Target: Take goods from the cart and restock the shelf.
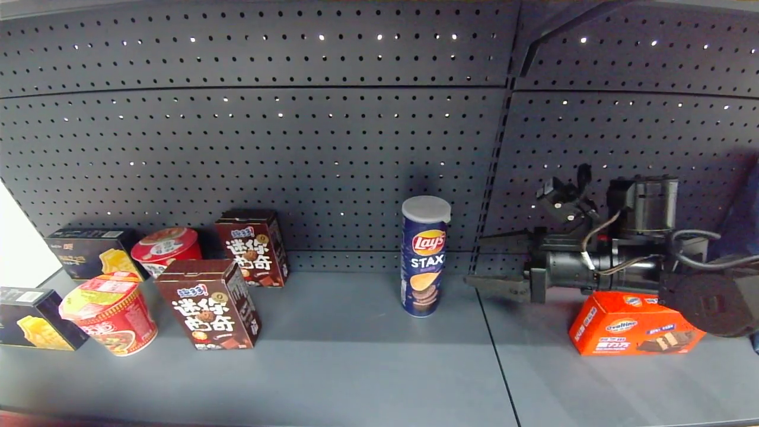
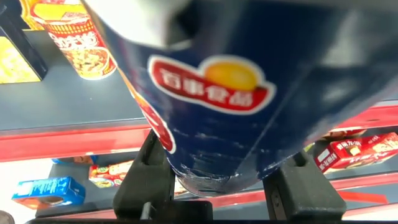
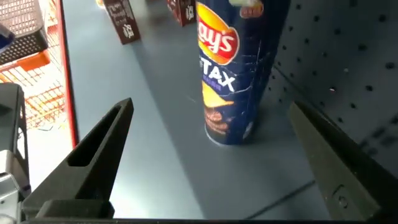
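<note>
Tube of chips [image 1: 425, 256], tall, blue, grey-lidded, upright on grey metal shelf [image 1: 356, 362], label outward for display. Right gripper [image 1: 474, 261] spread just beside it. My left gripper [image 2: 221, 186] clamps second blue tube [image 2: 249, 112], I judge next stock.

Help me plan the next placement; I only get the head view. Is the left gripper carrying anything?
Observer: Yes, the left wrist view has the left gripper shut on a blue chip can.
Operator: Is the right gripper lined up with the can on the shelf?
Observer: In the right wrist view the standing can sits ahead of the open right gripper, between the lines of its fingers, untouched.
Operator: Anything below this shelf?
Observer: Below its red front edge, the left wrist view shows a red box and a blue box.
</note>
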You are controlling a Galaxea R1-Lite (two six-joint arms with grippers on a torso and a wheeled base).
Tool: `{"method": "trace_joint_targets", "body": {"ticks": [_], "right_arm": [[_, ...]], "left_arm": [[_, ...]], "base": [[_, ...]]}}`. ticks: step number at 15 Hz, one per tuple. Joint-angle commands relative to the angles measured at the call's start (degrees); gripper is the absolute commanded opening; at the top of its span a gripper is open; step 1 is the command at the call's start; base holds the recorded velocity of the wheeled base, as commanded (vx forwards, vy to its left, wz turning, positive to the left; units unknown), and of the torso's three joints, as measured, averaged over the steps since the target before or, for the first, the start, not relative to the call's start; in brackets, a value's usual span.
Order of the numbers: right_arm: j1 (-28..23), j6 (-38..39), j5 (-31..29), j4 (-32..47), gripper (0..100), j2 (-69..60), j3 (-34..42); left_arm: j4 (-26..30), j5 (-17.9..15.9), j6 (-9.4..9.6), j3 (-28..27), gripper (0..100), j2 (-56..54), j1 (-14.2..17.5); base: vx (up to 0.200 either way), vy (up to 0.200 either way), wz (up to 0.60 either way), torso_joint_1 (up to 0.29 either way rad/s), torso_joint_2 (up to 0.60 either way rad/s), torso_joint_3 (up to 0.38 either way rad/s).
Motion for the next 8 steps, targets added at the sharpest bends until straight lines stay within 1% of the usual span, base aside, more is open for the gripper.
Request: {"method": "trace_joint_targets", "body": {"ticks": [1, 3, 5, 8], "right_arm": [[1.24, -0.01, 0.09, -0.21, 100, 5.17, -2.82], [2.3, -0.01, 0.09, -0.56, 100, 7.46, -4.67], [3.62, 0.08, 0.01, -0.73, 100, 11.59, -8.97], [4.06, 0.17, -0.08, -0.73, 100, 14.84, -12.4]], "left_arm": [[-0.03, -0.02, 0.01, -0.17, 0, -0.44, -0.02], [-0.03, -0.02, 0.01, -0.52, 0, -0.44, -0.02], [-0.2, -0.11, 0.1, -1.05, 0, -0.18, -0.02], [-0.2, -0.11, 0.1, -1.05, 0, -0.09, -0.1]], "base": [[0.0, 0.0, 0.0, 0.0, 0.0, 0.0], [0.0, 0.0, 0.0, 0.0, 0.0, 0.0], [0.0, 0.0, 0.0, 0.0, 0.0, 0.0], [0.0, 0.0, 0.0, 0.0, 0.0, 0.0]]}}
